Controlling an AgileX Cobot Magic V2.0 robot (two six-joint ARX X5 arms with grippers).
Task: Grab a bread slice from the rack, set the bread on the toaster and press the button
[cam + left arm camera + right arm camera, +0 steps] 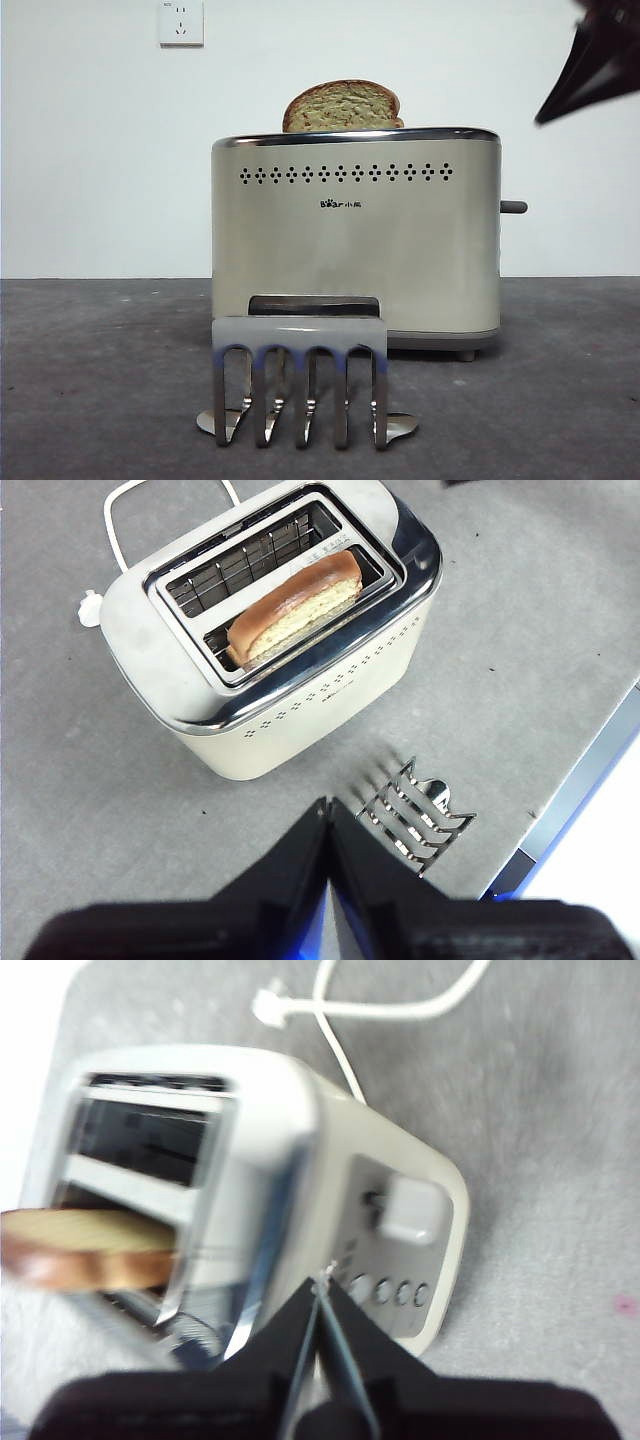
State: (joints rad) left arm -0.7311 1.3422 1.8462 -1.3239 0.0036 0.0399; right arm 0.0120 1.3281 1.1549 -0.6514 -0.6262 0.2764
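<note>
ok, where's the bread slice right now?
The slice of bread stands upright in a slot of the toaster, its rounded top poking above the chrome rim in the front view. The rack in front holds no bread.

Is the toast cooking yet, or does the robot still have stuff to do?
Not yet. The slice of bread already stands in one slot of the toaster, top poking out, and the rack is empty. The right end effector, shut and holding nothing, is above the toaster's button end. The left end effector waits, shut. The button does not look pressed; that step is left.
</note>
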